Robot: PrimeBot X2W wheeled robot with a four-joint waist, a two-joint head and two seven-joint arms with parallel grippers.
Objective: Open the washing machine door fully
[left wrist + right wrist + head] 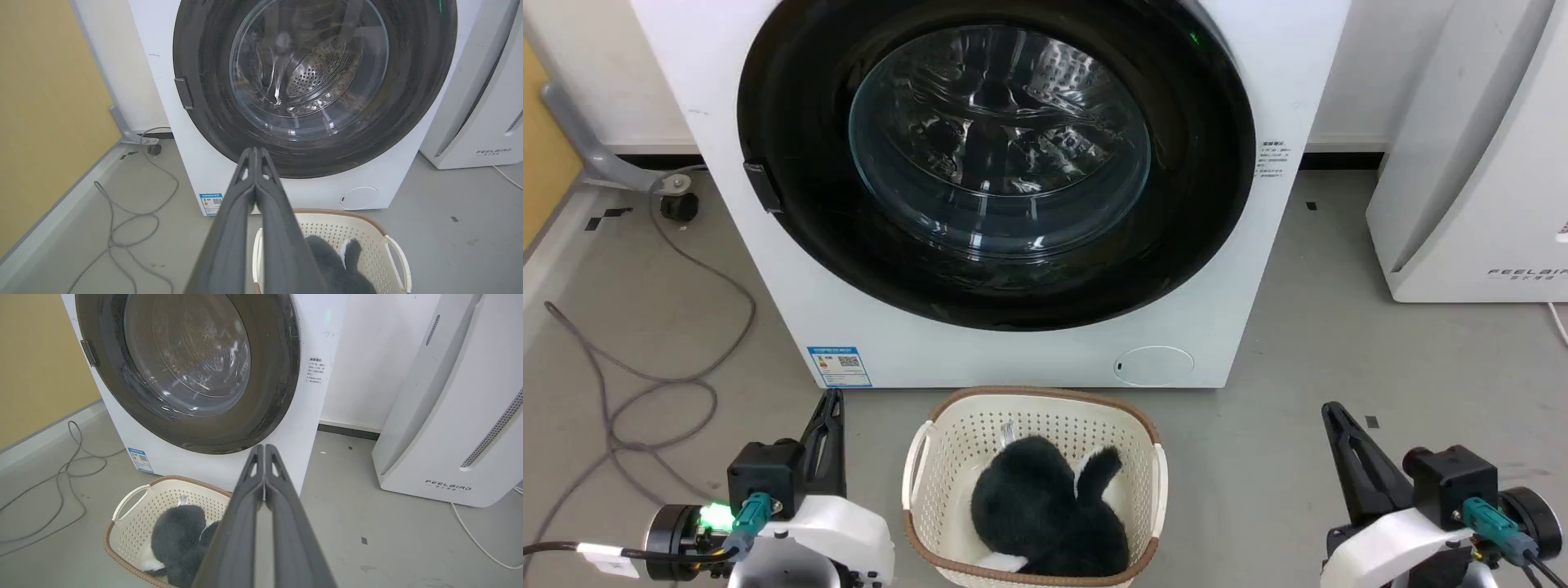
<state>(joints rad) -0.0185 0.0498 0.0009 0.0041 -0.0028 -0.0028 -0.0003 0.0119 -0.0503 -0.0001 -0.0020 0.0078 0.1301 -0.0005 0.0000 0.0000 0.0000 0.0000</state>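
Door work has not begun: from the head camera the washing machine door (996,163) sits flush and shut in the front of the washing machine (980,363). Both arms are low and well apart from it, the left gripper (832,400) and the right gripper (1333,411) either side of a basket (947,425) holding a dark plush thing (1037,506). A dark tab (762,186) sits on the door's left edge. Whether it is hinge or catch I cannot tell, so the first job is to settle which side swings free. The left wrist view shows that pincer's fingers pressed together on nothing, pointing at the door's lower rim. In the right wrist view the right pincer is likewise closed and empty, aimed near the door's lower right edge, with a white appliance (449,416) standing close on that side. A good approach would probably spread the fingers, hook the free edge, then pull along the hinge arc, keeping clear of the basket below.
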